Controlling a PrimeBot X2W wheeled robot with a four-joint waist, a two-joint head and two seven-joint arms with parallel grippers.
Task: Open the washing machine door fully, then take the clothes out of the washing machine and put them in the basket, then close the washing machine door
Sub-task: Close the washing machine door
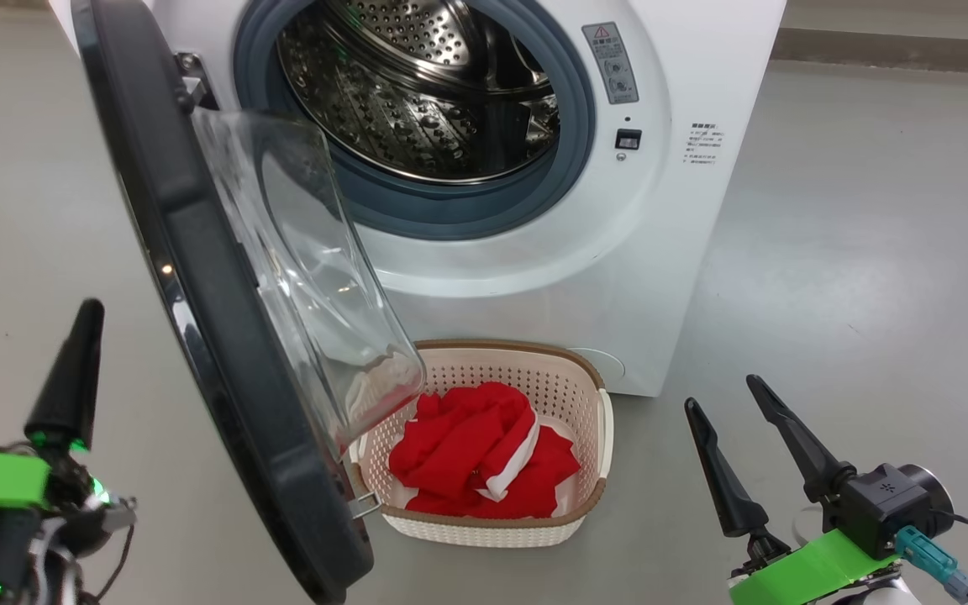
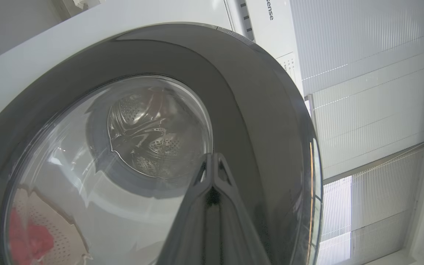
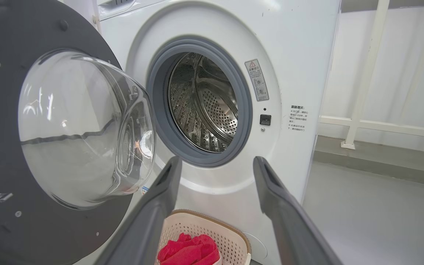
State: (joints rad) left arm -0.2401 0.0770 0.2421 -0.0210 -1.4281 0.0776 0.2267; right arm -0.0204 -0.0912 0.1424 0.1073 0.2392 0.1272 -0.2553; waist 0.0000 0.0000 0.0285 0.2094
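Now the basket (image 1: 607, 437) sits on the floor ahead of my right gripper (image 1: 721, 393) and off to its left, against the foot of the washing machine (image 1: 686, 76). The clothes (image 1: 467, 454) lie heaped inside it, red with a white band showing. Along my right fingers, the basket appears low in the gap between them. The steel drum (image 1: 417, 92) shows bare metal, above and beyond both sets of jaws.

The washing machine door (image 1: 198, 294) stands swung out between my two grippers, its glass bowl hanging over the basket's left end. My right jaws are spread wide with nothing in them. My left gripper (image 1: 91, 307) points up beside the door's outer face, its fingers pressed together and gripping nothing. I cannot tell whether its tips touch the rim.
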